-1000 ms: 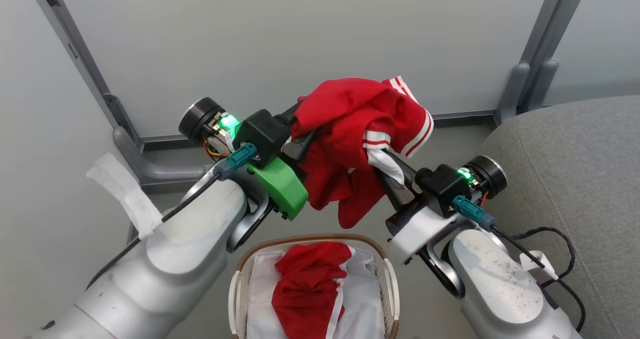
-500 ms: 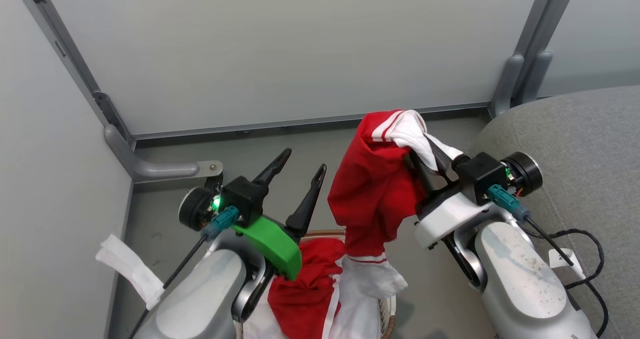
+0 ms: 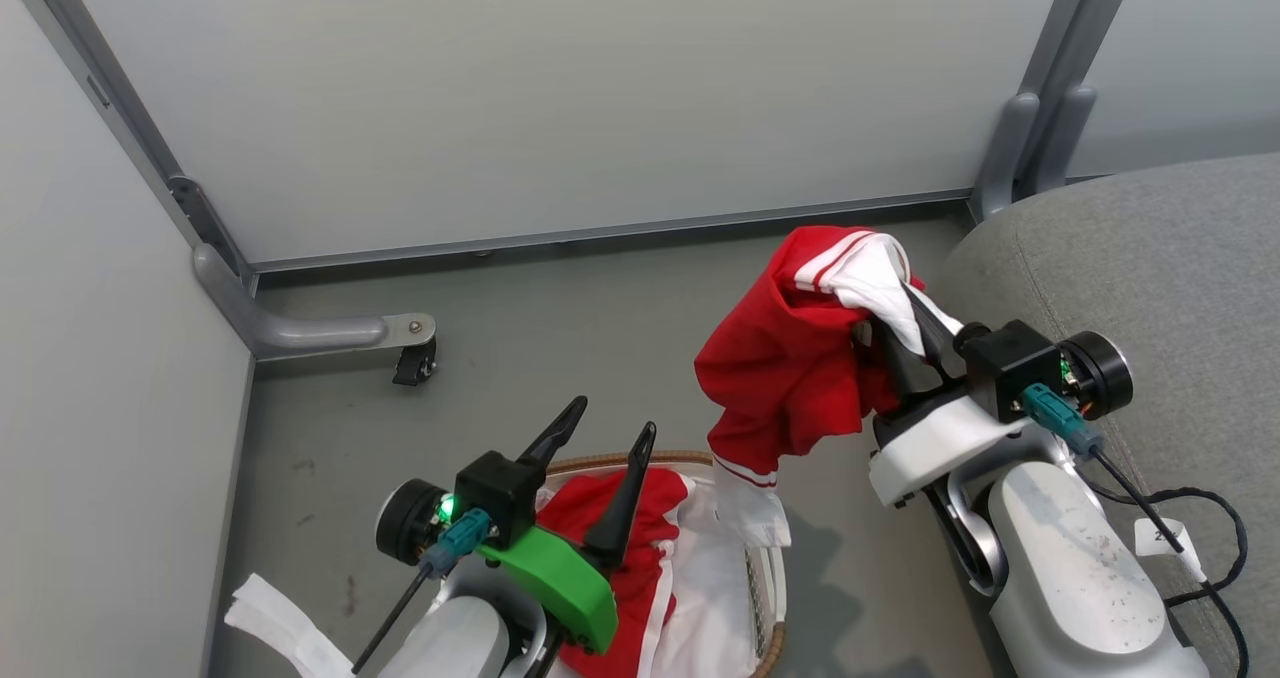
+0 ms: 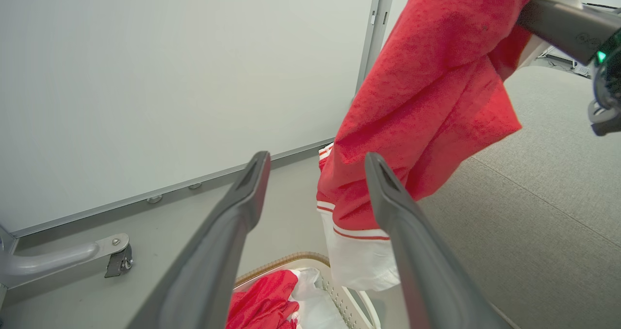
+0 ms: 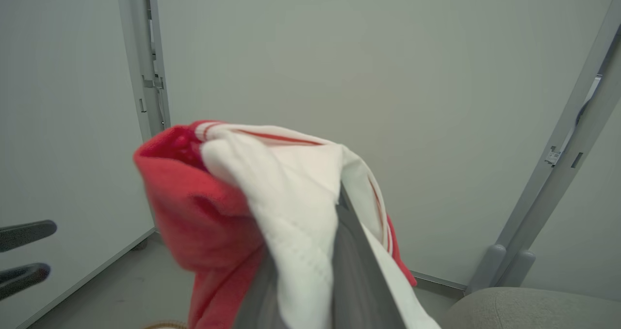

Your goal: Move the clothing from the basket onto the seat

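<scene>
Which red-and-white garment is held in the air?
The hanging garment, gripped at its white edge by the shut right hand; the other garment lies in the basket below the open left hand.

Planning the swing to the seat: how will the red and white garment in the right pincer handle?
Likely floppy: the garment hangs limp and folded from the right pincer. Its white cuff dangles near the basket rim, so it might snag. Probably light, since one pinch carries it.

The grey floor (image 3: 600, 338) carries the basket (image 3: 680, 454) at its near edge. A partition's metal foot (image 3: 320, 333) with a small caster (image 3: 413, 365) rests near the far left corner. The seat (image 3: 1150, 248) lines the right edge, apparently standing on the floor.
</scene>
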Robot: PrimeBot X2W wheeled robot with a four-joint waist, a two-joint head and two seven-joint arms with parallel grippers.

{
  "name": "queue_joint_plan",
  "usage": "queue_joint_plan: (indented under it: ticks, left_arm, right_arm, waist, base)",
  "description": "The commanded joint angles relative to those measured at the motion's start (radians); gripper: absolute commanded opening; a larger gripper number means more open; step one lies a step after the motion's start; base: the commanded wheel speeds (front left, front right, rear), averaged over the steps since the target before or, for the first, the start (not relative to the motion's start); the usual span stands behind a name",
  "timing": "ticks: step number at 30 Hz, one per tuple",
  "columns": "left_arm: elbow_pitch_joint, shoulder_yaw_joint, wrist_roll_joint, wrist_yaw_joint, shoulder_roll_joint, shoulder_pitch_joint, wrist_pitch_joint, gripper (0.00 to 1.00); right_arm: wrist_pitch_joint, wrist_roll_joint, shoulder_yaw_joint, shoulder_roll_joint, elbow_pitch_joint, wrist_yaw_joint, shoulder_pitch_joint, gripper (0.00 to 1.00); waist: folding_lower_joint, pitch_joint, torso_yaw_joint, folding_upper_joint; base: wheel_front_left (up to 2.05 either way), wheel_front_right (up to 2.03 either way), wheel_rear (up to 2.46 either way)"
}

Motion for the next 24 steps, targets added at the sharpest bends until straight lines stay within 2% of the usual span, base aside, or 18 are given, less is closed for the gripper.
queue_joint_plan:
  ticks: [1, 9, 24]
  left_arm:
    - [0.000, 0.009, 0.012, -0.006, -0.006, 0.019, -0.001, 1.00]
    - [-0.012, 0.022, 0.055, -0.015, -0.033, 0.037, -0.001, 1.00]
    - [-0.041, -0.002, 0.095, -0.016, -0.045, -0.008, -0.001, 1.00]
  right_arm:
    - [-0.002, -0.004, -0.009, -0.004, -0.002, -0.001, 0.006, 0.00]
    - [-0.002, -0.027, -0.056, -0.004, -0.015, -0.001, -0.002, 0.00]
    - [-0.002, -0.046, -0.114, -0.003, -0.032, -0.001, -0.010, 0.00]
  waist:
    - [0.0000, 0.002, -0.003, -0.0001]
    - [0.0000, 0.018, -0.072, -0.0001]
    - [0.0000, 0.103, -0.398, -0.0001]
  base:
    - [0.00, 0.00, 0.00]
    - [0.00, 0.00, 0.00]
    - [0.00, 0.00, 0.00]
